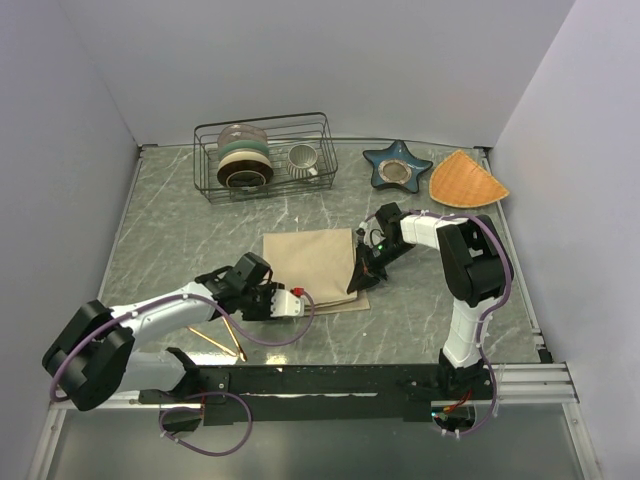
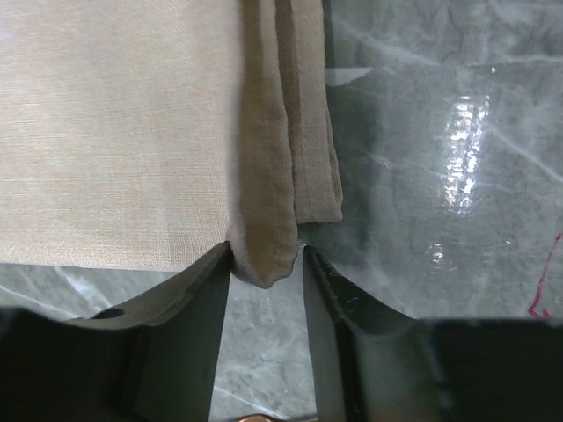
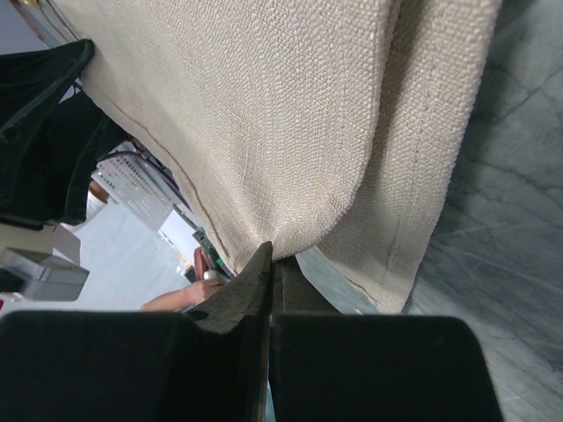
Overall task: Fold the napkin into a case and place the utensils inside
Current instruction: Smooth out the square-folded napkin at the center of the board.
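The beige napkin [image 1: 310,262] lies folded in the middle of the table. My right gripper [image 1: 364,270] is shut on its right edge and holds that edge up, so the cloth [image 3: 264,114] drapes from the fingertips [image 3: 271,253]. My left gripper [image 1: 297,303] stands at the napkin's front edge. Its jaws are open around a rolled fold [image 2: 264,220] of the cloth, which touches the left finger [image 2: 207,299], with a thin gap at the right one. The gold utensils [image 1: 228,336] lie crossed by the left arm, partly hidden. No finished case shows.
A wire rack [image 1: 265,155] with bowls and a cup stands at the back. A blue star-shaped dish [image 1: 397,165] and an orange wedge mat [image 1: 466,180] sit at the back right. Grey marbled tabletop [image 2: 440,132] surrounds the cloth.
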